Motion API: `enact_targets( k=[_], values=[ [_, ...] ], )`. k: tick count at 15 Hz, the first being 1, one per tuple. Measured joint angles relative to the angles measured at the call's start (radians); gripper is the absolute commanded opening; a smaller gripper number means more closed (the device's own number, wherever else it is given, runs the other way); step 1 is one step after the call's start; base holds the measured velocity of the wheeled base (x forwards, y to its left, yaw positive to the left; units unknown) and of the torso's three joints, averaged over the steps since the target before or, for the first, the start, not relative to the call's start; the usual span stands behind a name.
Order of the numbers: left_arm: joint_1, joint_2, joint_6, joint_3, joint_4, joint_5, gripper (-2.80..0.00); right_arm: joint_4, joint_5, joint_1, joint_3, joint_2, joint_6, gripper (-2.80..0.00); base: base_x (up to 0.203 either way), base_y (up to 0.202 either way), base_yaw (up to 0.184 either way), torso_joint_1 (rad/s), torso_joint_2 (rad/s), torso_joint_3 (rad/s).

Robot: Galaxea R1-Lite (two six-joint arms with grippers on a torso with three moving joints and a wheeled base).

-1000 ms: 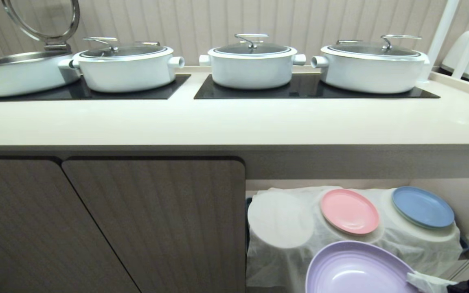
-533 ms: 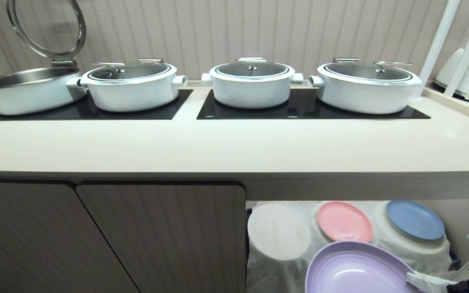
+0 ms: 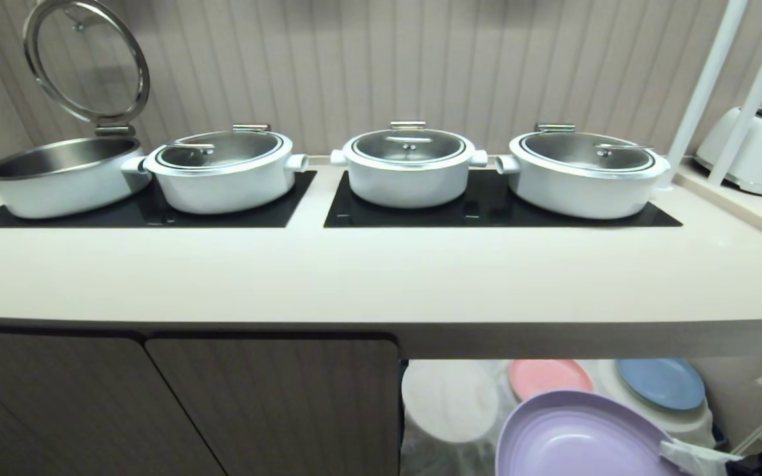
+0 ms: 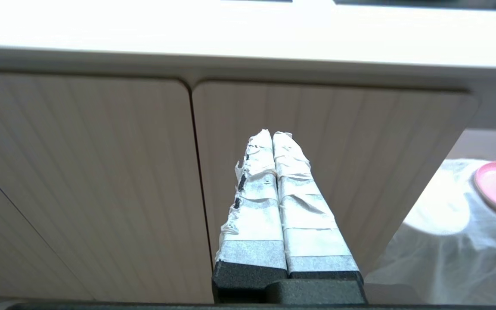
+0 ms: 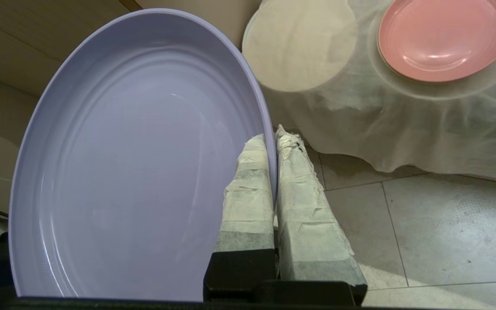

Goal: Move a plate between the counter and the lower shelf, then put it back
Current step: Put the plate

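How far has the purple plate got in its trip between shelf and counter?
Done: the plate is off the lower shelf, pinched at its rim by the right gripper. In hand: it hangs below the counter edge. Left: setting it on the counter, then returning it. The left gripper is shut and idle.

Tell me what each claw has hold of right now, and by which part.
The right claw pinches the lilac plate by its rim, one finger on each face. The left claw is shut on nothing, facing the cabinet doors.
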Motion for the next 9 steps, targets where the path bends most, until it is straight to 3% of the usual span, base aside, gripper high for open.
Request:
enact_targets(
  k=[9],
  values=[
    [0.000, 0.000, 0.000, 0.000, 0.000, 0.000, -2.80, 0.005, 0.000, 0.000, -0.013, 0.000, 0.001, -2.80, 0.000, 0.000, 0.000, 0.197, -0.41, -0.213]
  ],
)
